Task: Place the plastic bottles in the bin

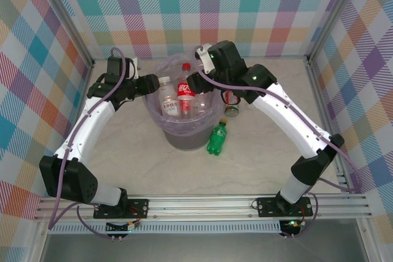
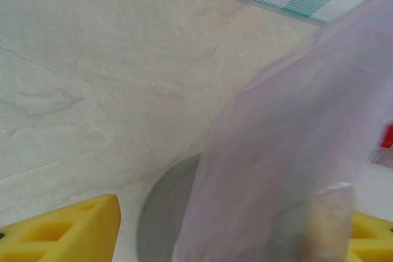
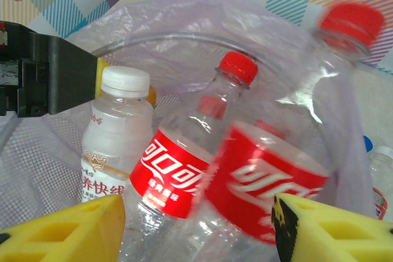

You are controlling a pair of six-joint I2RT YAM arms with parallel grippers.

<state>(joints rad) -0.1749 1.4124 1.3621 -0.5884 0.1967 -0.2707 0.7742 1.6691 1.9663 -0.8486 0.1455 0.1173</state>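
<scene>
Right now the bin (image 1: 187,140) stands mid-worktop (image 1: 141,164) between the two arms, its lavender bag (image 2: 295,121) folded out over the rim. Two plastic bottles sit cap-up inside it: a white-capped bottle (image 3: 116,133) toward the left and, just beside it, a red-capped cola bottle (image 3: 175,176) with a red label.

The right end effector (image 3: 196,231) hangs over the bin's mouth, pointing down into it. Its yellow fingers (image 3: 61,231) stand apart, released. Between them is another red-labelled bottle (image 3: 270,179), smeared with blur while everything around it is sharp. In the right wrist view a clear gap separates this blurred bottle from the finger on the left of the picture.

The left end effector (image 1: 146,84) sits at the bin's left rim. In its own wrist view the bag film rises between the two yellow fingers, with the bin's grey mesh wall below it. I cannot tell whether the fingers are pinching the film or the rim.

Outside the bin, a green bottle (image 1: 217,138) rests on the worktop just beside the bin's right wall — upright or lying, I cannot tell. A few more bottles (image 1: 231,104) cluster farther right, under the right forearm, near the bin but apart from it.
</scene>
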